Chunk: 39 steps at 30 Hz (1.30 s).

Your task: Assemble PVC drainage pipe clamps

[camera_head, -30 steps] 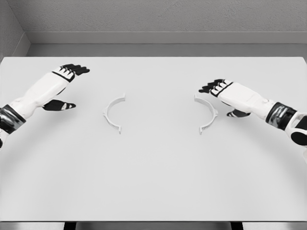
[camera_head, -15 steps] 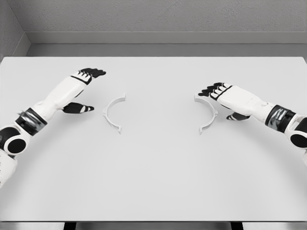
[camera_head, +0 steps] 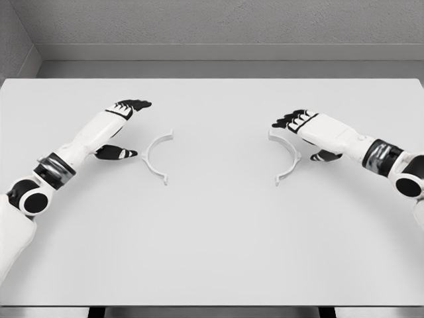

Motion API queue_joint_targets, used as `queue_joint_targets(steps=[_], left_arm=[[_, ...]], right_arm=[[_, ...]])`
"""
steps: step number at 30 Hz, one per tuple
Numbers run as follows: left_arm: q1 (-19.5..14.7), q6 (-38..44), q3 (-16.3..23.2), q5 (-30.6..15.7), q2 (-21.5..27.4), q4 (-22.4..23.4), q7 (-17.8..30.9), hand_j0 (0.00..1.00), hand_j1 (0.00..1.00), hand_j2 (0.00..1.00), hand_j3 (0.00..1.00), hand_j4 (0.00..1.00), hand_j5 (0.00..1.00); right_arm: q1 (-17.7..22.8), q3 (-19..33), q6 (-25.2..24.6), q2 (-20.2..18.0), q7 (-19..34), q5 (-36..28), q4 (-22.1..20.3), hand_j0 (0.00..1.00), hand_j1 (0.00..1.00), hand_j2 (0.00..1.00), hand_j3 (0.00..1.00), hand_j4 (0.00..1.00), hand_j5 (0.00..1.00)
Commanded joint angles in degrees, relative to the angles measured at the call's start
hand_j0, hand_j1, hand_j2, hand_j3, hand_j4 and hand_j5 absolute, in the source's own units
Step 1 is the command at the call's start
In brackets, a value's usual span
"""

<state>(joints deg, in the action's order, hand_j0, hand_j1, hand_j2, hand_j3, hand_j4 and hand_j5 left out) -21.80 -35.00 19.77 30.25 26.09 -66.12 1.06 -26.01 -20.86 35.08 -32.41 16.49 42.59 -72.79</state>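
- Table (camera_head: 212, 252): the near half lies bare, giving open room for joining the parts; the edges are well away from both.
- Left half-clamp (camera_head: 155, 156): flat, left of centre, its opening facing right.
- Right half-clamp (camera_head: 287, 156): flat, opening facing left, well apart from its mate.
- Left hand (camera_head: 119, 126): spread, holding nothing, just beside its half; best closed over the arc.
- Right hand (camera_head: 311, 132): spread, empty, above its half's upper end; grip squarely.
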Motion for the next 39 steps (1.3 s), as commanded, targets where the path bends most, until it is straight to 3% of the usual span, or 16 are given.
queue_joint_targets(steps=[1,10,18,25,39], left_arm=[[0.0,0.0,0.0,-0.36,-0.34,1.0,-0.01,1.0,1.0,1.0,1.0,1.0,1.0],[-0.62,0.0,0.35,-0.36,-1.57,2.23,-0.01,1.0,1.0,1.0,1.0,1.0,1.0],[-0.62,0.0,0.35,-0.36,-2.8,2.05,-0.01,1.0,1.0,1.0,1.0,1.0,1.0],[-0.53,0.0,0.35,-0.28,-3.68,1.88,-0.01,1.0,1.0,1.0,1.0,1.0,1.0],[-0.62,0.0,-0.35,-0.01,-4.3,2.14,-0.1,1.0,1.0,1.0,1.0,1.0,1.0]], right_arm=[[0.0,-0.24,-0.08,0.68,-0.05,-0.32,1.42,1.0,1.0,1.0,1.0,1.0,1.0],[-1.76,-0.59,-0.08,2.88,0.03,-0.14,4.5,1.0,1.0,1.0,1.0,1.0,1.0],[-1.85,-0.68,-0.08,3.76,1.17,-0.23,3.36,1.0,1.0,1.0,1.0,1.0,1.0],[-1.41,-0.68,-0.08,3.76,1.79,-0.32,-0.07,1.0,1.0,1.0,1.0,1.0,1.0],[-1.67,-1.91,-0.08,4.9,3.02,-0.32,-0.25,1.0,1.0,1.0,1.0,1.0,1.0]])
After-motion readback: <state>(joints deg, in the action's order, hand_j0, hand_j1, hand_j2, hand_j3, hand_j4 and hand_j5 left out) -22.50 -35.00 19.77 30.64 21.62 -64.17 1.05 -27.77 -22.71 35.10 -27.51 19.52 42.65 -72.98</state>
